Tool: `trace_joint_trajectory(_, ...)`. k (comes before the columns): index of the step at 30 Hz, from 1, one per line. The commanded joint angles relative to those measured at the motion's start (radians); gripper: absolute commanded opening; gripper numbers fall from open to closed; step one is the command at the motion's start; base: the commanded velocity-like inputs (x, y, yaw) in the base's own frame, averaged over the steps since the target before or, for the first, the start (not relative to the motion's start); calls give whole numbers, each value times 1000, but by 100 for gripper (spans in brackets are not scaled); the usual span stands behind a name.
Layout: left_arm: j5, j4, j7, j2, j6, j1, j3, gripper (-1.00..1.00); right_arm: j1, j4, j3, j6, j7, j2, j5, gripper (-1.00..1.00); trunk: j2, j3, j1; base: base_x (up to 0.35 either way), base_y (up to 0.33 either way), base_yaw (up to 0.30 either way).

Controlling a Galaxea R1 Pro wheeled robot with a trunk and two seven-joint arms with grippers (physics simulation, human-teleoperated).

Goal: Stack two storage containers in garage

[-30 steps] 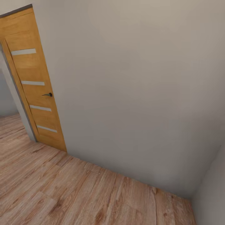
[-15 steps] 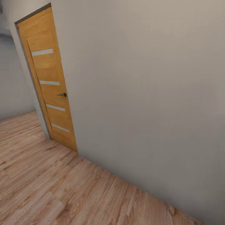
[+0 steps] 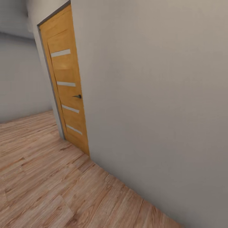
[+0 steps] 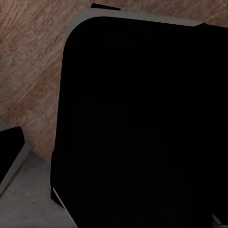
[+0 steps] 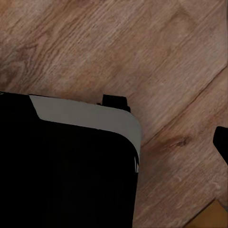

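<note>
The two storage containers are out of view. I face a bare hallway with a pale grey wall point(image 3: 152, 95) and a light wood-plank floor point(image 3: 41, 180). A wooden door point(image 3: 66, 82) with frosted strips and a dark handle stands shut at the upper left. In the left wrist view a dark fingertip point(image 4: 10, 147) sits at the picture's edge beside my black base point(image 4: 142, 123). In the right wrist view a dark fingertip point(image 5: 222, 142) sits at the edge over bare planks, with nothing between the fingers.
The grey wall runs diagonally from the door down to the lower right, close to me. Past the door's left side the passage continues toward another grey wall point(image 3: 19, 79). Plank floor lies open to the left.
The whole head view has swung: the door now sits further right and more passage shows at left, while the wall corner at right has left the picture. The camera has turned; nothing else moved.
</note>
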Motion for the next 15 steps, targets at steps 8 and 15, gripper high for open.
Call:
trace_joint_trajectory(8,15,0,2,0,-1,0,2,100,-1,3,12,-7,-3,-9,-13,100,0,-1,0,25,0,286)
trace_joint_trajectory(15,98,0,2,2,-1,0,0,100,-1,4,14,-5,-3,-9,73,100,0,-1,0,1,0,286)
